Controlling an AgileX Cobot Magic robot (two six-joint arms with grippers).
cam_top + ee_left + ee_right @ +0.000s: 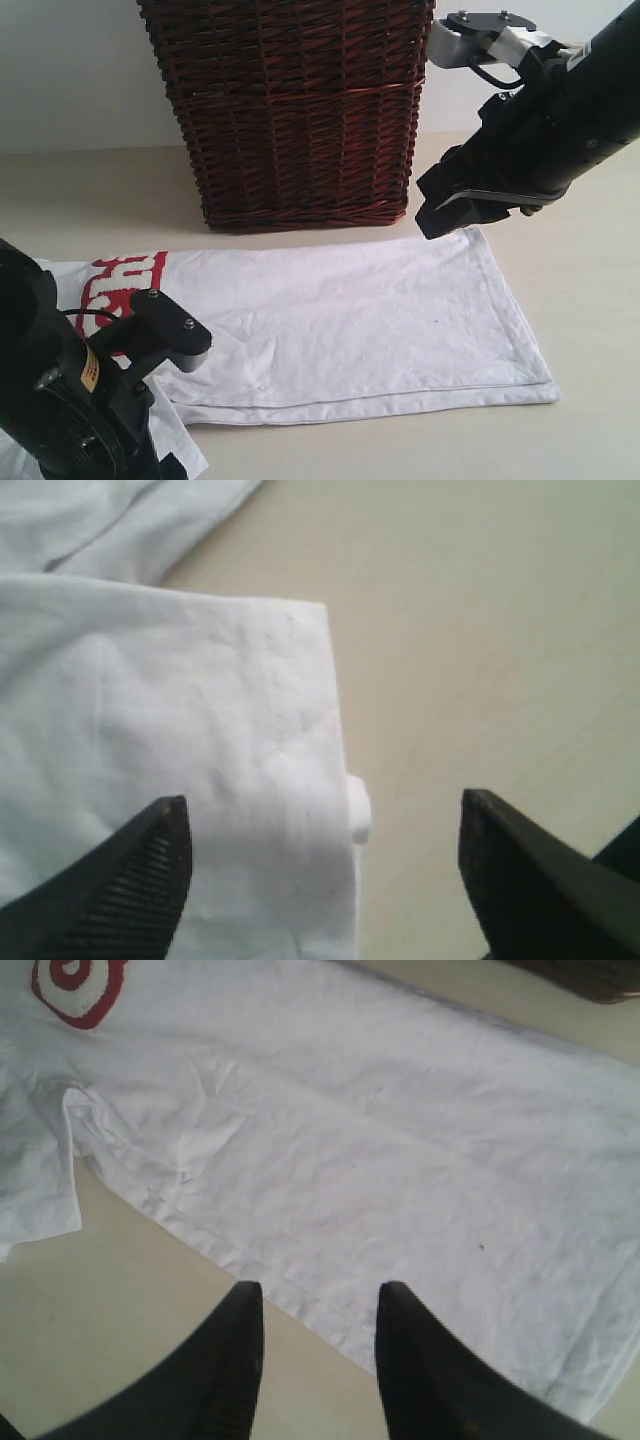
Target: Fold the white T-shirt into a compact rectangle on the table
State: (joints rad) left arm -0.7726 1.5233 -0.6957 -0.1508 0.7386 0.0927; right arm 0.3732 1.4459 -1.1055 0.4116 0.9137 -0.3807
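Seemingly mid-fold: left pincer (pixel 320 805) and right pincer (pixel 322 1290) gape empty over the soft white cotton T-shirt (pixel 350 310); next, pinch its hem.

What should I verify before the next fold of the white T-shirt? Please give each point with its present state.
1. Left gripper open and empty: ok.
2. An edge of the white T-shirt lies between its jaws: ok.
3. Right gripper open and empty, over the shirt's edge: ok.
4. Shirt apart from the wicker basket: ok.
5. Shirt smooth on the table: not ok, creases near the middle.
6. Left gripper touches the cloth: cannot tell.
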